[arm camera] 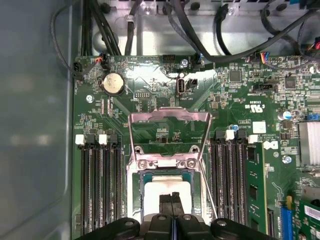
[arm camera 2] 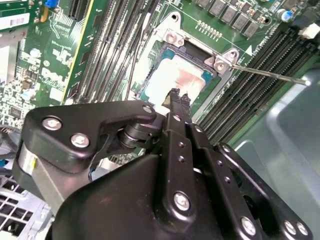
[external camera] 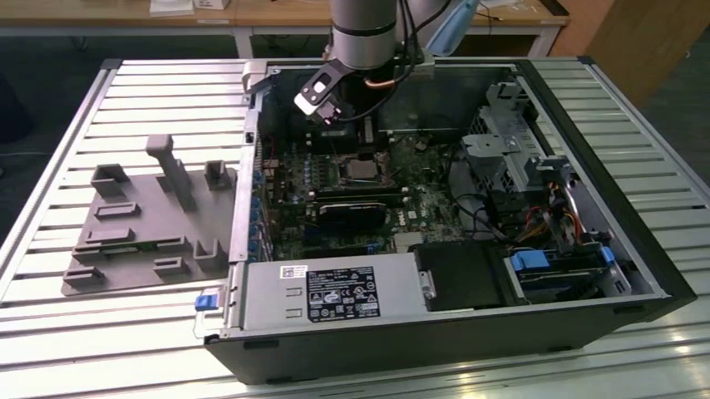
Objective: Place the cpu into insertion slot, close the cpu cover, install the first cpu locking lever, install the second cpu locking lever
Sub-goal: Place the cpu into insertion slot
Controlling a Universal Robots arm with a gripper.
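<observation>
Slatted grey metal tabletop carries an open black computer case. The flat silver-topped square cpu lies in the grey-edged insertion slot. The thin silver cpu cover frame stands tipped open beyond it. Black claw: tips pressed together, holding nothing, just over the chip's top. Judged: chip light, rigid, contacts fragile; take by side edges only. Long black memory slots flank both sides; free room mostly overhead.
</observation>
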